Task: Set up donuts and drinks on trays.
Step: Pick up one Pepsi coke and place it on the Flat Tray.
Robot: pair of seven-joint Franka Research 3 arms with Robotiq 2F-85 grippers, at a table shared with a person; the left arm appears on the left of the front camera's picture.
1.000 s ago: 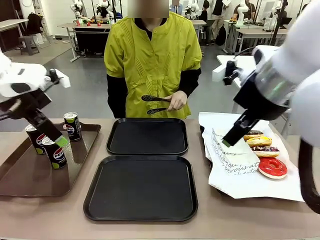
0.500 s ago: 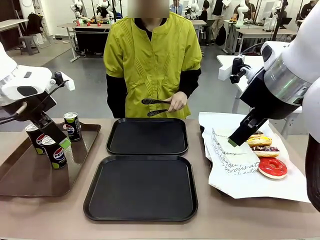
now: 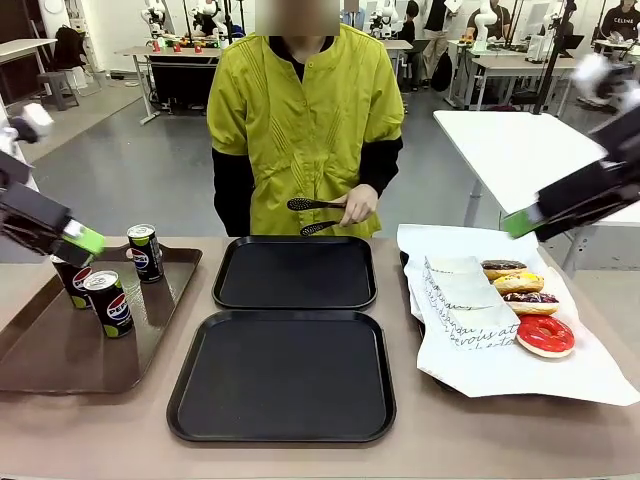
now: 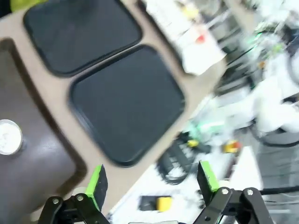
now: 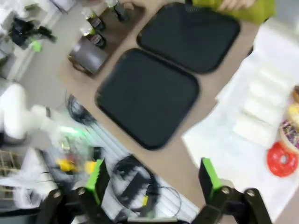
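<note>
Left gripper (image 4: 152, 179): hanging high over the table's left side, above the cans. Jaws are standing spread wide, with nothing between the green pads.

Right gripper (image 5: 153, 179): hanging high on the right, above the paper's far edge. Jaws are likewise gaping wide and holding nothing.

Trays: 2 matte black plastic squares with rounded corners and raised rims are lying mid-table, nearly touching edge to edge. The far tray (image 3: 295, 275) and the near tray (image 3: 283, 378) are both lying bare.

Drinks: 3 slim black cans (image 3: 108, 303) with silver tops are standing upright at the far end of a longer brown tray (image 3: 50, 365), left of the black pair.

Donuts (image 3: 545, 335): 1 ring and 3 long ones are lying in a row on a crinkled white paper sheet (image 3: 590, 380) at the right. The glossy red one is lying nearest, then a dark sprinkled one, a yellow one and a chocolate one farthest.

White script-printed paper sleeves (image 3: 465, 305) are lying just beside them, toward the middle.

Person: a hand (image 3: 357, 203) is holding black slotted tongs (image 3: 312, 205) level, behind the far tray.
</note>
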